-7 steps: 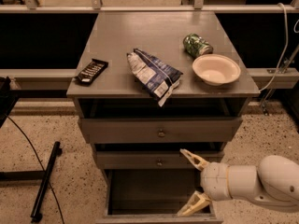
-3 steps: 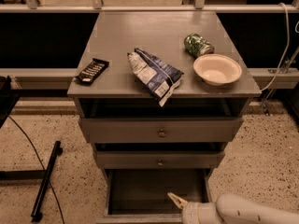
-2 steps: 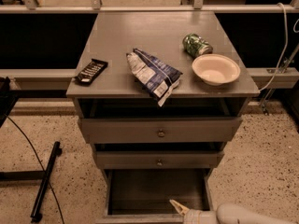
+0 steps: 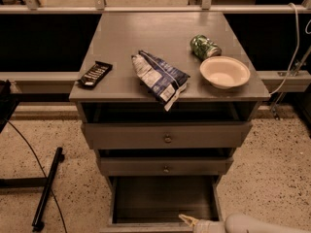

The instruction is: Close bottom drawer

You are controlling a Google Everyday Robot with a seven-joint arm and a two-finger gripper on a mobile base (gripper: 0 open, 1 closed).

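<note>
The bottom drawer of the grey cabinet stands pulled out, its empty inside showing below the two other drawer fronts. Its front panel lies at the very bottom edge of the camera view and its knob is out of view. My gripper shows only as a pale tip at the bottom edge, at the drawer's front right, with the white arm trailing off to the right. Most of the gripper is out of frame.
The middle drawer and the top drawer sit slightly out. On the cabinet top lie a chip bag, a green can, a white bowl and a black remote. A black pole lies on the floor at left.
My gripper and arm have dropped from in front of the drawer's right side to the bottom edge of view and shifted left. The bottom drawer is still open.
</note>
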